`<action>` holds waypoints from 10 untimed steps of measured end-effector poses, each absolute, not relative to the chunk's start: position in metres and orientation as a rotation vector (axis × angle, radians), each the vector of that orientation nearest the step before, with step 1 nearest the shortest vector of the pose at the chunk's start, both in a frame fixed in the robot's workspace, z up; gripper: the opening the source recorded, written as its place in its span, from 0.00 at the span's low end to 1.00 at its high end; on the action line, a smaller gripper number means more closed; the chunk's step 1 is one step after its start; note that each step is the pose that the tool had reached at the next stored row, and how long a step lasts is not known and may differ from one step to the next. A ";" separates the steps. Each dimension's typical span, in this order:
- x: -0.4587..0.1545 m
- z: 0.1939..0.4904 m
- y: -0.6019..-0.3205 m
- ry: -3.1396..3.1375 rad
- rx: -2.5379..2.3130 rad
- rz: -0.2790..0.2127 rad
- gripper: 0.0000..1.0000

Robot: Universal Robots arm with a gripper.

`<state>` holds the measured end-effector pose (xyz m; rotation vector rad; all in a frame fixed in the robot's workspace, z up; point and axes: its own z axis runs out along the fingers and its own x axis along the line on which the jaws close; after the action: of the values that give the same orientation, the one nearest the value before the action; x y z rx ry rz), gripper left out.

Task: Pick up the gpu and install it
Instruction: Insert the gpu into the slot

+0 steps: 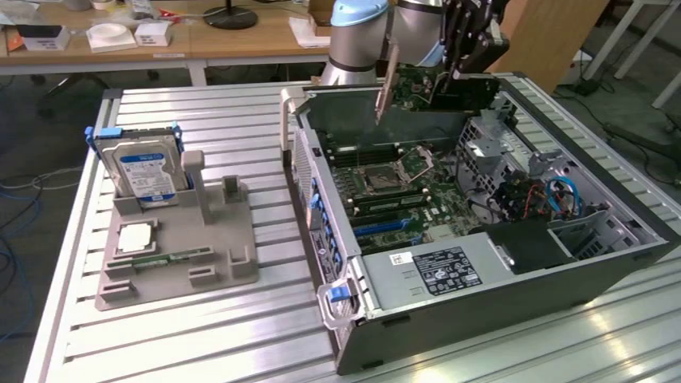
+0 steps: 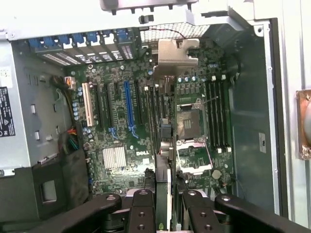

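Slatted metal table (image 1: 213, 319) carries an open case (image 1: 511, 283) lying on its side, motherboard (image 2: 121, 121) facing up. Above the case's end nearest the arm hangs the gpu (image 1: 436, 86), clamped edge-on by the gripper (image 2: 167, 213), its fingers (image 2: 143, 211) partly closed on it.

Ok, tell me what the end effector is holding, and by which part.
The end effector grips the gpu by its upper edge, pinching both faces; the card hangs upright above the open computer case.

gpu (image 1: 434, 92) in gripper (image 1: 458, 70) above computer case (image 1: 596, 271), hard drive (image 1: 143, 167) on stand (image 1: 213, 263) at exterior view's left
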<state>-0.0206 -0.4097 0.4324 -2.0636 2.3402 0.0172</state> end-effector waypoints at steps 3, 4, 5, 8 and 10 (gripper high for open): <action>-0.022 0.429 -0.412 2.328 -2.077 0.017 0.26; -0.023 0.428 -0.413 2.326 -2.079 0.017 0.26; -0.024 0.427 -0.414 2.324 -2.082 0.018 0.26; -0.027 0.424 -0.415 2.321 -2.087 0.018 0.26; -0.028 0.422 -0.415 2.321 -2.087 0.020 0.26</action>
<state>-0.0283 -0.4152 0.4215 -2.0872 2.3214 0.0196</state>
